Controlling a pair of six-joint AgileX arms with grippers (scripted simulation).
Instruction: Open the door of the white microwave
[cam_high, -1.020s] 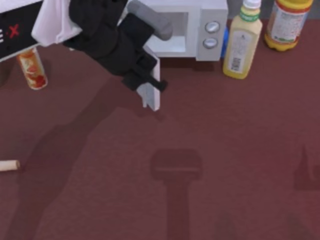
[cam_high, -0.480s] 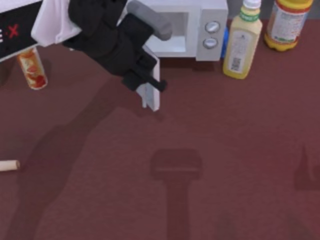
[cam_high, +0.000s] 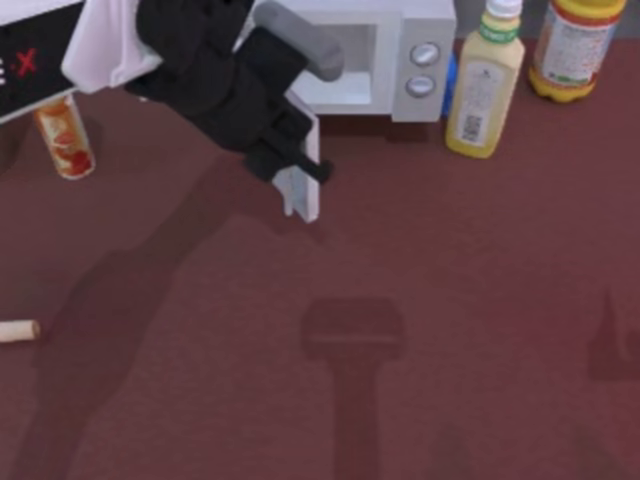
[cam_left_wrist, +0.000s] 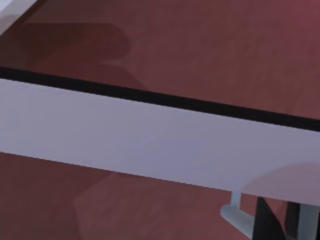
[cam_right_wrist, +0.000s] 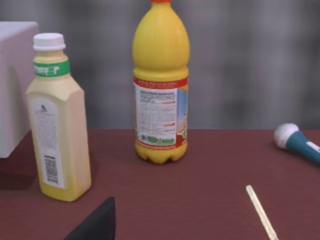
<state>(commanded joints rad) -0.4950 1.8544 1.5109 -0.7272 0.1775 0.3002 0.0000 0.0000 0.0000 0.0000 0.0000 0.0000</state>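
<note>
The white microwave (cam_high: 400, 40) stands at the table's back centre, and its side wall shows in the right wrist view (cam_right_wrist: 12, 85). Its door (cam_high: 310, 190) is swung out toward the front and shows edge-on from above. In the left wrist view it is a white band (cam_left_wrist: 150, 135) with a pale handle (cam_left_wrist: 237, 220) beside a black finger (cam_left_wrist: 265, 227). My left gripper (cam_high: 295, 165) is shut on the door at its free edge. The right arm is outside the top view. Only one dark finger (cam_right_wrist: 97, 225) of it shows.
A cream bottle (cam_high: 483, 85) and a yellow bottle (cam_high: 572, 50) stand right of the microwave. A red can (cam_high: 65, 135) is at the back left. A wooden stick (cam_high: 15, 330) lies at the left edge. A teal microphone (cam_right_wrist: 295, 140) lies by another stick (cam_right_wrist: 260, 210).
The left gripper and the door's free edge have crept very slightly leftward; otherwise nothing has moved.
</note>
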